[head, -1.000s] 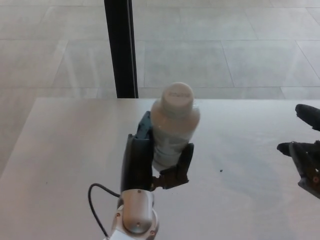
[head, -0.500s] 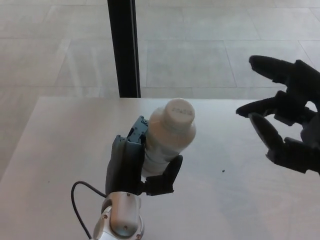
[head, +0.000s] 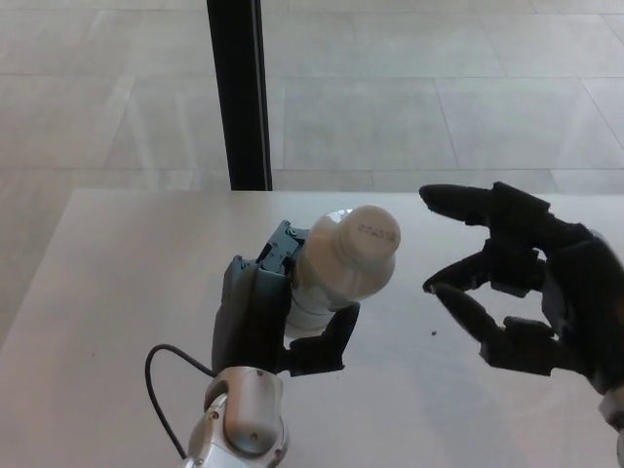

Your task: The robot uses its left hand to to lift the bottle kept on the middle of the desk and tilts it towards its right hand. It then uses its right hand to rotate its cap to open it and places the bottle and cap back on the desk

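Note:
A white plastic bottle (head: 331, 278) with a white screw cap (head: 369, 236) is held above the pale desk (head: 117, 292), tilted so the cap points right and toward me. My left hand (head: 268, 312) is shut on the bottle's body, thumb wrapped across its lower front. My right hand (head: 522, 278) is open with fingers spread, hovering just right of the cap with a small gap between its fingertips (head: 441, 288) and the cap. The bottle's base is hidden behind my left hand.
A black vertical post (head: 237, 93) stands behind the desk's far edge. Beyond lies a tiled floor (head: 439, 88). A black cable (head: 166, 366) loops from my left wrist. A small dark speck (head: 433, 333) marks the desk below my right hand.
The bottle has tilted further to the right in my left hand. My right hand has come in from the right edge, down and leftward, close to the cap.

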Tool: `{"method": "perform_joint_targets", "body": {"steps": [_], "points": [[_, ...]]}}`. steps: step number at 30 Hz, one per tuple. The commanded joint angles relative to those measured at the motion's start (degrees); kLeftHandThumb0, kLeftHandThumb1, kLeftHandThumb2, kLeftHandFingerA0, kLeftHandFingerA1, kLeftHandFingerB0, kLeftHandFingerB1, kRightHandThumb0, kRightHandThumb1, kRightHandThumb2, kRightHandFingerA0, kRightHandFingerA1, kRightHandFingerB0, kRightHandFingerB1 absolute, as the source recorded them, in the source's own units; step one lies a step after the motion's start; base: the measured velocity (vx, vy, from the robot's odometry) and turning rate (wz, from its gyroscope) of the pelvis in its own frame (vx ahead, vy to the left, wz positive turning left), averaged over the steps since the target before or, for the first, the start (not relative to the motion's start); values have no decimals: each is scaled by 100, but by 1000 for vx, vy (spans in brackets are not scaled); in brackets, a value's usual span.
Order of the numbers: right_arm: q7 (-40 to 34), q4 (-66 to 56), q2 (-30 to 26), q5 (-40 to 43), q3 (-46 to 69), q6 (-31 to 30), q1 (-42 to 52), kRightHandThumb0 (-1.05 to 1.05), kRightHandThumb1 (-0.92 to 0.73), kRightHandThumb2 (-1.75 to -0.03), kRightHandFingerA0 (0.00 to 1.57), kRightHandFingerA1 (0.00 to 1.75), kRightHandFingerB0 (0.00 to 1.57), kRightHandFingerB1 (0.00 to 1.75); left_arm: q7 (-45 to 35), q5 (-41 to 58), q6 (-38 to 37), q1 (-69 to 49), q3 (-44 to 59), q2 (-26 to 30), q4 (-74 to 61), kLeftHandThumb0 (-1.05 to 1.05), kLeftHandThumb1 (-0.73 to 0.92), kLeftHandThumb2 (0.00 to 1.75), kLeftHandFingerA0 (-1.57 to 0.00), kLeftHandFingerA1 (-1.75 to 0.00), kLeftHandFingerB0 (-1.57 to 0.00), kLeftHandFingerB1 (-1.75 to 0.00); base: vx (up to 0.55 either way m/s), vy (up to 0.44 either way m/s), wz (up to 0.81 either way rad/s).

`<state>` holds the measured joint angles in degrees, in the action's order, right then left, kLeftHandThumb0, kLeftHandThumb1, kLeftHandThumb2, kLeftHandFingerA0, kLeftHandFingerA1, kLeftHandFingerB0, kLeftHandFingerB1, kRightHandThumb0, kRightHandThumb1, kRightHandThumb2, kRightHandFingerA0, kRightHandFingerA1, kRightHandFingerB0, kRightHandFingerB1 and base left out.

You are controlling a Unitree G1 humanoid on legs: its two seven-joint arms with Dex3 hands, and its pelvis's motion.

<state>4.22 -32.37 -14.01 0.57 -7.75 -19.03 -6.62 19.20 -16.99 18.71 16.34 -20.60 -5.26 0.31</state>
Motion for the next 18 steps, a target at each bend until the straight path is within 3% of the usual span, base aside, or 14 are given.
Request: {"method": "perform_joint_targets", "body": {"steps": [1, 2, 3, 4, 5, 6, 7, 13, 15, 17, 18], "points": [[274, 136, -306, -328, -134, -271, 79, -79, -63, -63, 70, 110, 38, 34, -90, -196, 179, 38, 87, -31, -12, 3, 80, 136, -100, -118, -93, -113, 0, 0, 0], [309, 139, -373, -355, -152, -327, 67, -78, -68, -62, 73, 114, 38, 34, -94, -209, 185, 44, 90, -45, -7, 3, 80, 136, -101, -118, -93, -113, 0, 0, 0], [324, 133, -410, -378, -180, -430, 42, -81, -59, -68, 74, 113, 36, 37, -102, -214, 183, 37, 99, -51, -14, 3, 80, 136, -101, -118, -93, -113, 0, 0, 0], [324, 146, -426, -411, -205, -434, 19, -78, -67, -61, 74, 115, 38, 33, -96, -224, 97, 23, 100, -38, 5, 3, 80, 136, -102, -119, -93, -113, 0, 0, 0], [341, 130, -435, -410, -204, -484, -10, -76, -52, -91, 81, 109, 32, 47, -71, -249, 37, 10, 90, -46, 40, 3, 79, 136, -102, -119, -94, -113, 0, 0, 0], [342, 141, -414, -406, -207, -505, -43, -74, -66, -61, 74, 118, 38, 33, -67, -230, -13, -9, 104, -57, 58, 3, 79, 136, -103, -119, -95, -114, 0, 0, 0], [339, 126, -399, -417, -208, -559, -100, -79, -58, -67, 72, 116, 35, 37, -69, -227, 0, -15, 111, -73, 68, 4, 79, 136, -102, -119, -95, -114, 0, 0, 0], [285, 140, -158, -366, -133, -720, -382, -77, -58, -66, 72, 117, 35, 37, -31, -332, -68, -98, 62, -68, 152, 4, 78, 136, -101, -118, -94, -113, 0, 0, 0], [261, 161, -101, -405, -129, -698, -449, -72, -64, -61, 74, 118, 38, 36, -37, -345, -71, -117, 57, -76, 155, 4, 78, 136, -102, -119, -95, -114, 0, 0, 0], [218, 116, -18, -449, -132, -802, -553, -76, -56, -67, 76, 112, 35, 38, -19, -398, -122, -132, 35, -68, 193, 3, 77, 136, -103, -119, -96, -114, 0, 0, 0], [195, 113, 41, -435, -116, -815, -600, -73, -51, -88, 81, 108, 32, 48, -13, -426, -137, -138, 16, -63, 206, 3, 78, 136, -103, -119, -96, -114, 0, 0, 0]]}}
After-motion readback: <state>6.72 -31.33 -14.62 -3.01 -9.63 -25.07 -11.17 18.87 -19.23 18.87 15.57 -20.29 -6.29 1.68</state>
